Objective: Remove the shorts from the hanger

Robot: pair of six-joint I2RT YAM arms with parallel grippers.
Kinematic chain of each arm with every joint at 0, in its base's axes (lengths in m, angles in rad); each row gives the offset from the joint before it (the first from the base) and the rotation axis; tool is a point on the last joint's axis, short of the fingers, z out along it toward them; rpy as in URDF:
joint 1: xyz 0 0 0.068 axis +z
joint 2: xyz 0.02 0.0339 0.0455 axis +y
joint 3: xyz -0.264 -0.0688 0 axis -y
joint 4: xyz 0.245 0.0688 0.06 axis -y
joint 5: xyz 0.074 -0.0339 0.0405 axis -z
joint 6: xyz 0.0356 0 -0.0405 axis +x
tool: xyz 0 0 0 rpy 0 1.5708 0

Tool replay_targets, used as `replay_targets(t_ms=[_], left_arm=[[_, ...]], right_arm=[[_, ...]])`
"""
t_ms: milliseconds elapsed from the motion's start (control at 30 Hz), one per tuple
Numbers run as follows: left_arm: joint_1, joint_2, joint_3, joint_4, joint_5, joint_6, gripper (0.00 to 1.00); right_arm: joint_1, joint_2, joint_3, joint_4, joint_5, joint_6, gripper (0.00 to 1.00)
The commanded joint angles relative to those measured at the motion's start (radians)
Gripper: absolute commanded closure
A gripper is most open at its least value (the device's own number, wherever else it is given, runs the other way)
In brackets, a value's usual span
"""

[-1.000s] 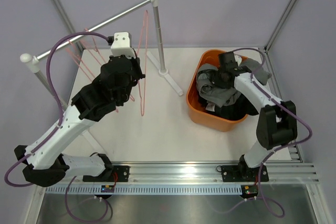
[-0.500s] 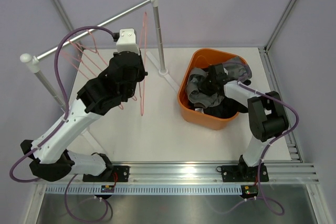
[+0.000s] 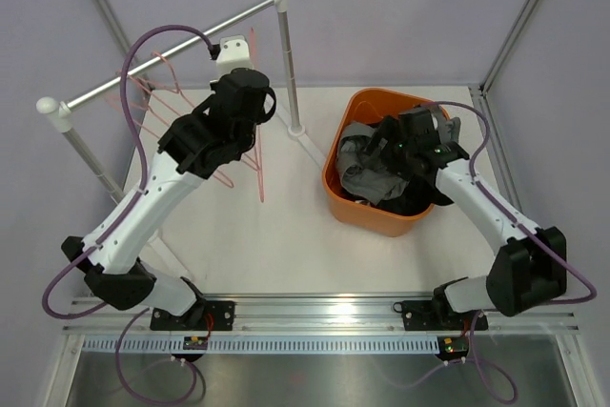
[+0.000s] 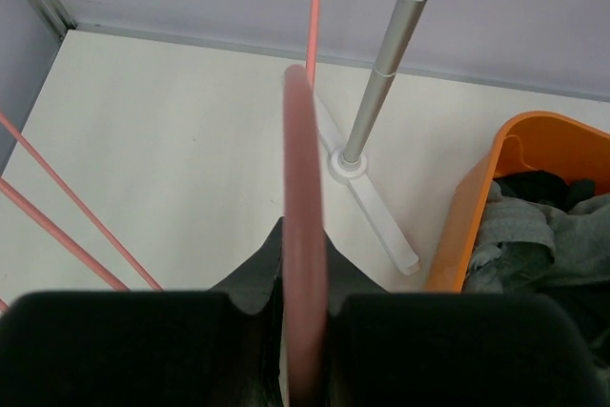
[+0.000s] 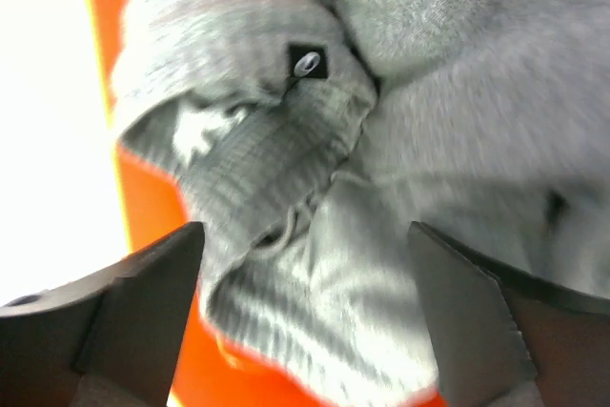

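White desk [image 3: 286, 245], matte. Orange basket [image 3: 367, 219] stands on right half, toward far side. Rack's white foot [image 3: 311, 149] rests far centre, just left of basket; contact unclear.

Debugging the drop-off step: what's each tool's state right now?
Left tool: closed on the pink hanger.
Right tool: open, holding nothing, above the grey shorts in the orange basket.
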Motion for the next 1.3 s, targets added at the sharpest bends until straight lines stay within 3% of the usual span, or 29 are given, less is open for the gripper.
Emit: replay_targets(t_ms=[0, 233, 667, 967, 1133, 1267], left_arm=[[0.024, 0.068, 0.106, -0.013, 0.016, -0.07, 1.0], [0.036, 0.105, 0.152, 0.016, 0.076, -0.208, 1.0], [0.036, 0.12, 0.175, 0.012, -0.2, -0.329, 1.0], [0.065, 0.261, 0.399, -0.197, -0.257, -0.488, 1.0], [0.07, 0.249, 0.354, -0.316, -0.309, -0.657, 1.0], [0.079, 0.208, 0.308, -0.316, -0.312, -0.702, 1.0]], right_arm=[[0.008, -0.094, 0.073, -0.105, 0.029, -0.035, 0.01], [0.008, -0.232, 0.139, -0.2, 0.034, -0.068, 0.01], [0.008, -0.343, 0.222, -0.321, 0.06, -0.101, 0.01], [0.008, -0.38, 0.246, -0.358, 0.072, -0.111, 0.0], [0.008, -0.386, 0.24, -0.362, 0.08, -0.117, 0.0], [0.008, -0.387, 0.239, -0.367, 0.079, -0.118, 0.01]])
